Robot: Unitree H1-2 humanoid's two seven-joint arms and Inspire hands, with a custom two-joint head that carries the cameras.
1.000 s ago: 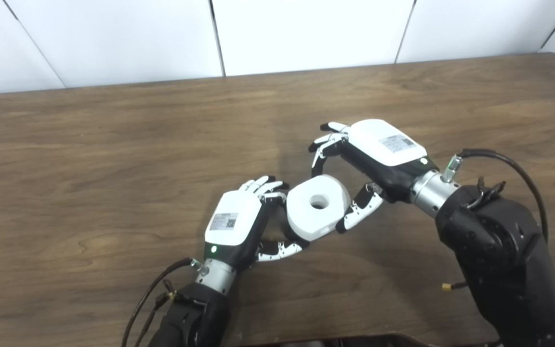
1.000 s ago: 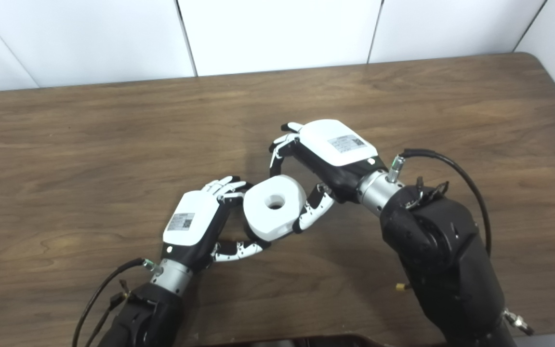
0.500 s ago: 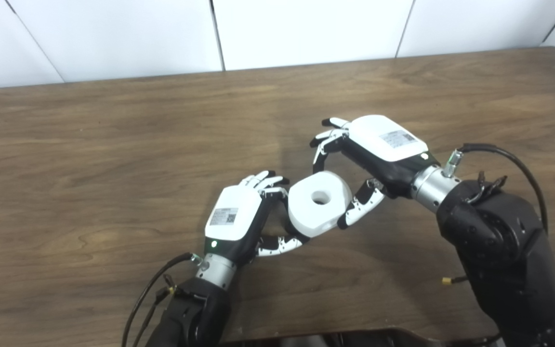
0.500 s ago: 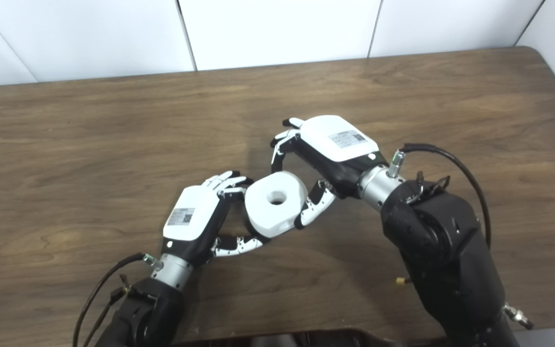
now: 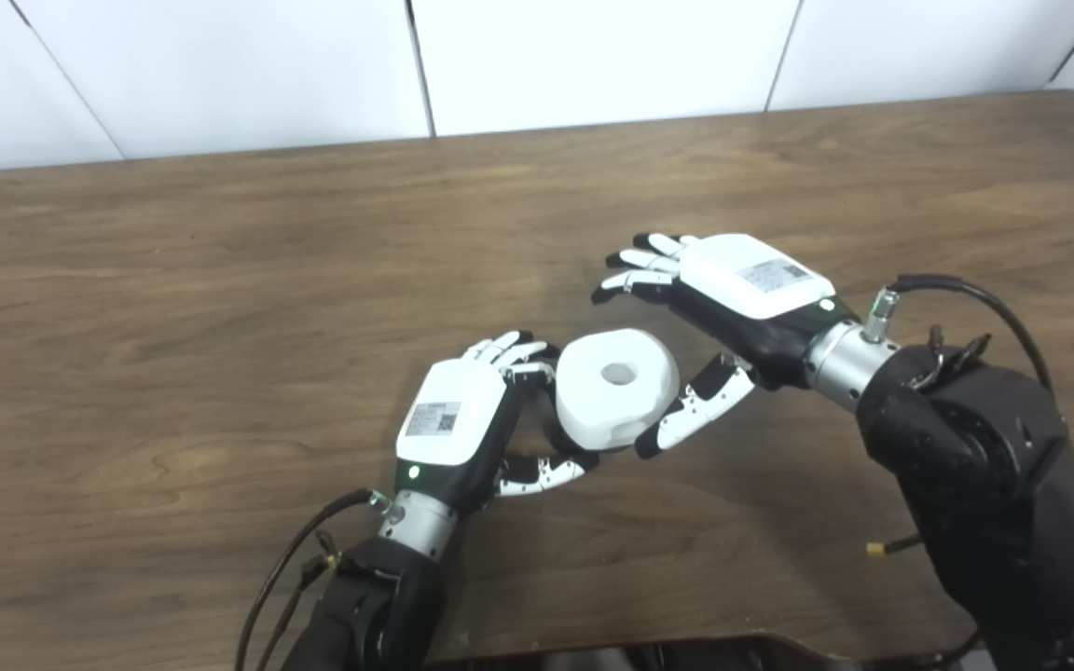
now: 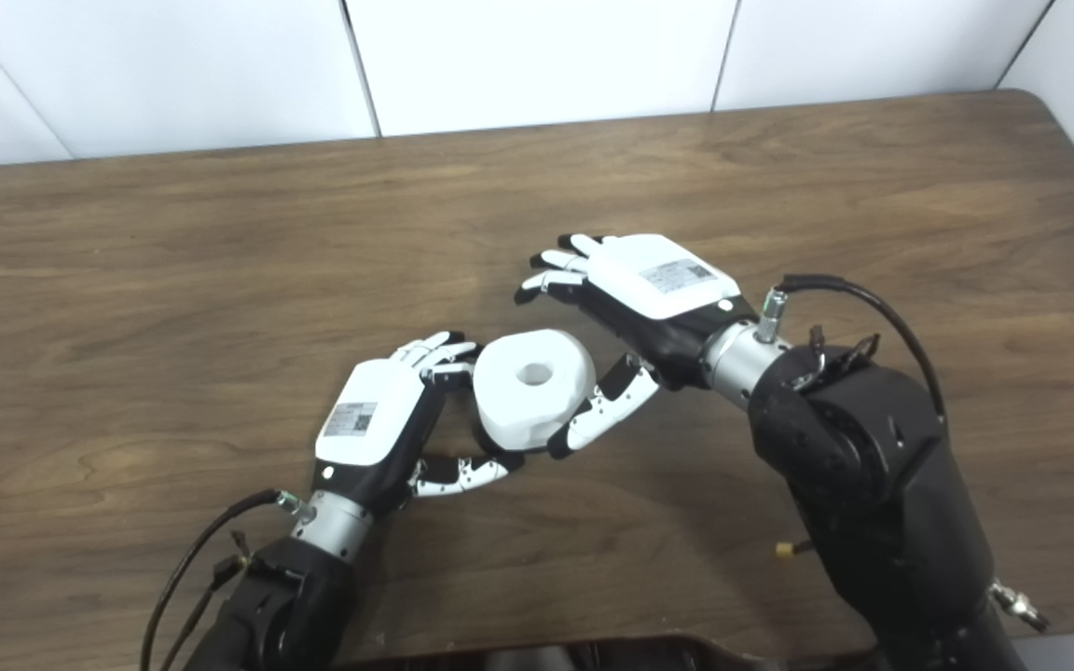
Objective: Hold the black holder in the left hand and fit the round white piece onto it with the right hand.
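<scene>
The round white piece [image 5: 616, 387], with a hole in its middle, sits on top of the black holder [image 5: 557, 436]. Only a dark sliver of the holder shows under the piece's left edge. My left hand [image 5: 453, 424] is shut around the holder, fingers curled at the piece's left side and thumb beneath it. My right hand [image 5: 723, 298] hovers just right of and behind the piece, open, its fingers [image 5: 635, 270] stretched out flat above the table. Its thumb [image 5: 691, 415] lies close by the piece's right side; I cannot tell if it touches.
The brown wooden table [image 5: 220, 280] runs to a white panelled wall at the back, and its right corner shows at the upper right. Black cables hang at both wrists. A dark edge lies along the picture's bottom.
My right hand has opened: its fingers lifted off the white piece and straightened out. The piece has settled lower and flatter onto the holder. My left hand has stayed put.
</scene>
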